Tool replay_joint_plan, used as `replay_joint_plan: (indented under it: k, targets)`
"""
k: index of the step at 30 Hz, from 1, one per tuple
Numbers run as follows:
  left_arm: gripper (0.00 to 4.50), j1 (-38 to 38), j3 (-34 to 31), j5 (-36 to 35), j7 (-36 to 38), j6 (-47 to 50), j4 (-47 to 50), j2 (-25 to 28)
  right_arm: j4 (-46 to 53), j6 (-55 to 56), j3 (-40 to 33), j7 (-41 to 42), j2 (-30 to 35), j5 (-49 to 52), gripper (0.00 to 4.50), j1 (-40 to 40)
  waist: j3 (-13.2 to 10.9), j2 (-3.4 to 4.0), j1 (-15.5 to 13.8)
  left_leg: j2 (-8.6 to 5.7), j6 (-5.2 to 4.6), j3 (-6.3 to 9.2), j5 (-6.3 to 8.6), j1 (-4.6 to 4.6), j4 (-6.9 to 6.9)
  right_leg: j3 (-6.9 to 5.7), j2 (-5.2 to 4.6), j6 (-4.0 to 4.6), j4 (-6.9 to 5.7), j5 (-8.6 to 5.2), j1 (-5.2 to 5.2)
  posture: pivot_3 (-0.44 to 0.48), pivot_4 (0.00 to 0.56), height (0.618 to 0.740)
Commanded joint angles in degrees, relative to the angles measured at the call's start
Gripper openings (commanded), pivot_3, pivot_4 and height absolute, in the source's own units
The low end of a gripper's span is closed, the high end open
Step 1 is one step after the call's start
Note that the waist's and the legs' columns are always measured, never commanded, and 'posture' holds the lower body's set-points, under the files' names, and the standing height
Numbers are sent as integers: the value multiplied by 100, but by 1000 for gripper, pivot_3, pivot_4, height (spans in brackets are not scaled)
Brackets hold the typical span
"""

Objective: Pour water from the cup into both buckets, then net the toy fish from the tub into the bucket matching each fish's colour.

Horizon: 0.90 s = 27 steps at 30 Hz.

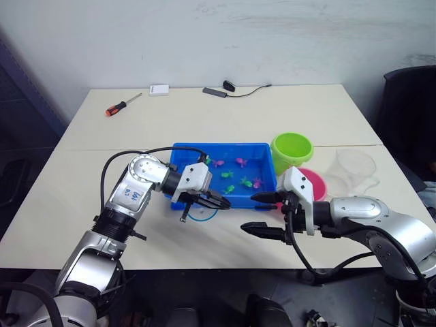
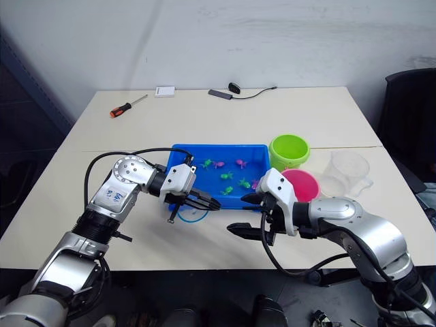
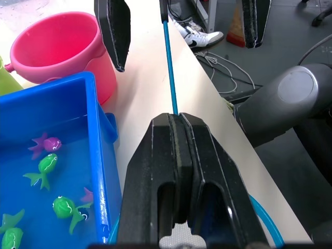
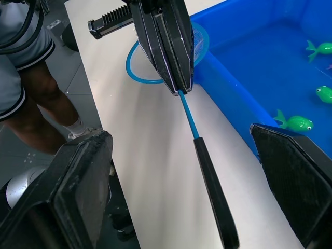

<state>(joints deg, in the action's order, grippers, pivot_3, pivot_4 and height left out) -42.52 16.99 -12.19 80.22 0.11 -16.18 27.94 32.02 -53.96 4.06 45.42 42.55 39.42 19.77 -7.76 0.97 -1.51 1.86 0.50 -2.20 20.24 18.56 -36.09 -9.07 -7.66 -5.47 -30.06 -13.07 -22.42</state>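
The net is held up above the table's front edge, its light blue hoop (image 1: 203, 214) beside the blue tub (image 1: 218, 146). My left gripper (image 1: 221, 202) is shut on the net's thin blue shaft (image 3: 170, 67). My right gripper (image 1: 260, 213) is open, one finger on each side of the net's black handle end (image 4: 215, 202) without touching it. Green fish (image 1: 227, 174) and pink fish (image 1: 240, 162) lie in the tub. The lime green bucket (image 1: 291, 150) and the pink bucket (image 1: 315, 182) stand right of the tub. The clear cup (image 1: 354, 170) stands further right.
An orange-handled screwdriver (image 1: 117, 107), a white box (image 1: 159, 89) and a black cabled device (image 1: 218, 91) lie at the far side of the table. A black chair (image 1: 409, 116) stands at the right. A person's leg (image 4: 31, 88) shows beside the table's front.
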Motion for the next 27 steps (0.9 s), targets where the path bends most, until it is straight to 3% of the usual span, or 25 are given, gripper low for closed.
replay_joint_plan:
  k: [1,14,17,24,25,27]
  targets:
    - [84,0,-44,10,91,-4,180,88,124,9,-74,16,60,58,4500,149,0,0,1,0,0,0,0,0,0,0,0,0,0,0,0,0,150,740]
    - [84,57,-72,27,99,18,189,169,72,18,-97,61,120,55,4500,175,0,0,2,0,0,0,0,0,0,0,0,0,-17,0,0,0,150,740]
    - [0,47,-70,25,83,19,184,176,69,26,-109,72,141,62,3681,156,0,0,0,-1,0,0,0,-1,-1,1,0,0,-27,0,0,0,150,740]
    - [0,19,-80,37,85,0,146,185,86,29,-127,76,170,92,379,121,0,0,3,-1,0,1,0,-1,-1,1,0,0,-28,0,0,0,150,740]
    - [0,14,-78,43,92,-3,139,190,90,29,-129,71,165,97,39,124,0,0,3,-1,-1,1,0,-1,-1,1,0,0,-28,0,0,0,150,740]
    - [0,8,-69,52,113,20,134,205,95,22,-134,63,158,108,39,129,0,0,2,-1,0,1,0,-1,-2,1,0,0,-28,0,0,0,150,740]
